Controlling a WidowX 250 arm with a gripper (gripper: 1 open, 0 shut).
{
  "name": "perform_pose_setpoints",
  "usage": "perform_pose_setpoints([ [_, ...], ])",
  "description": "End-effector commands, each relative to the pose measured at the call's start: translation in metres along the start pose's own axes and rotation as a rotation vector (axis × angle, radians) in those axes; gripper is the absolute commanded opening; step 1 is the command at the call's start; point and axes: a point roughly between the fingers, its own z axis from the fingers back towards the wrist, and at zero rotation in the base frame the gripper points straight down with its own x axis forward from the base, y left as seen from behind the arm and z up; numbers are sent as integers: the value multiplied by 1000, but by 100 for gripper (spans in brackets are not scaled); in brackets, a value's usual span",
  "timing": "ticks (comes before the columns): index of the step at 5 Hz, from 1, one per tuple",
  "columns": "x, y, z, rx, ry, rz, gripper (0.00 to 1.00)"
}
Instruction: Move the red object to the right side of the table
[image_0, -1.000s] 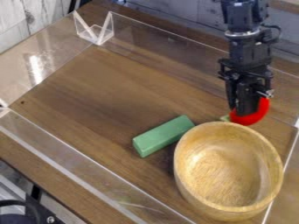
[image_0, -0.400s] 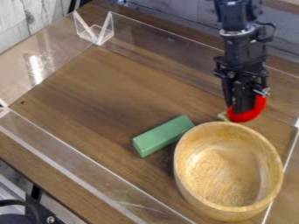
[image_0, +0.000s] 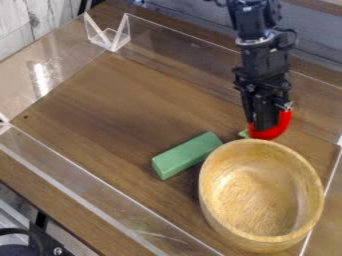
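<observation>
Gripper (image_0: 267, 122) clamped on red object (image_0: 273, 125), carry step.
Sits near bowl (image_0: 262, 193) rim, prob. just off table (image_0: 120, 110); next: set down right side, then let go.

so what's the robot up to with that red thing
A single robot arm has its gripper shut on a small red toy fruit, holding it just behind the far rim of a round wooden bowl. A green block lies on the brown table to the left of the bowl, untouched. The fruit is already on the right half of the table, but it is not yet let go.
</observation>
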Motion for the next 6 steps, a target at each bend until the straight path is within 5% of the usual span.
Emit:
perform_pose_setpoints([
  [1, 8, -6, 31, 27, -68, -7, 0],
  [3, 15, -13, 47, 20, -72, -7, 0],
  [4, 16, -10, 47, 15, -46, -45, 0],
  [5, 17, -15, 51, 13, -37, -40, 100],
  [6, 10, -15, 57, 11, -28, -35, 100],
])
